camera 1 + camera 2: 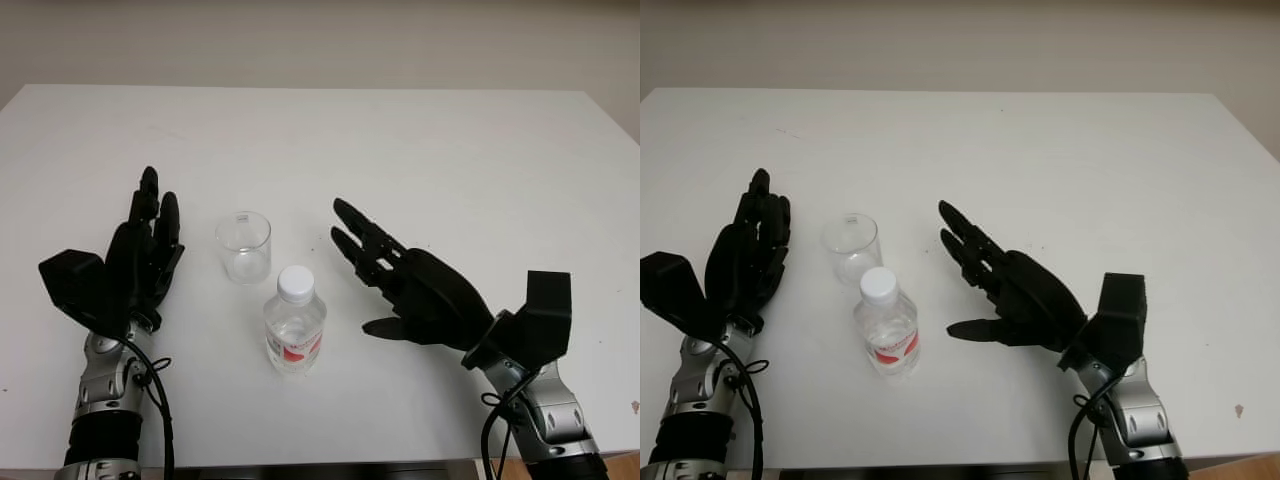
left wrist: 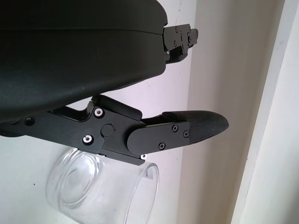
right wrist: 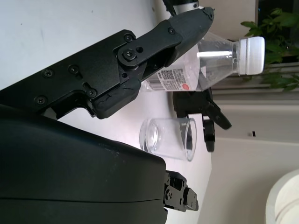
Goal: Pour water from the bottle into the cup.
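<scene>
— Cup (image 1: pixel 243 246) and bottle (image 1: pixel 294 320) stand on the white desk (image 1: pixel 450 160); where are the hands?

— Going left to right: left hand (image 1: pixel 140 255) open beside the cup, then cup, capped bottle just in front, right hand (image 1: pixel 400 275) open near the bottle.

— Why so?

— Likely flanking them, each ready to grasp; nothing is held yet.

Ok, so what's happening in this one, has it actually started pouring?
Not yet. A clear plastic water bottle with a white cap stands capped on the white table, just in front of an empty clear glass cup. The left hand is open beside the cup, and the right hand is open to the right of the bottle. Neither touches anything.
</scene>
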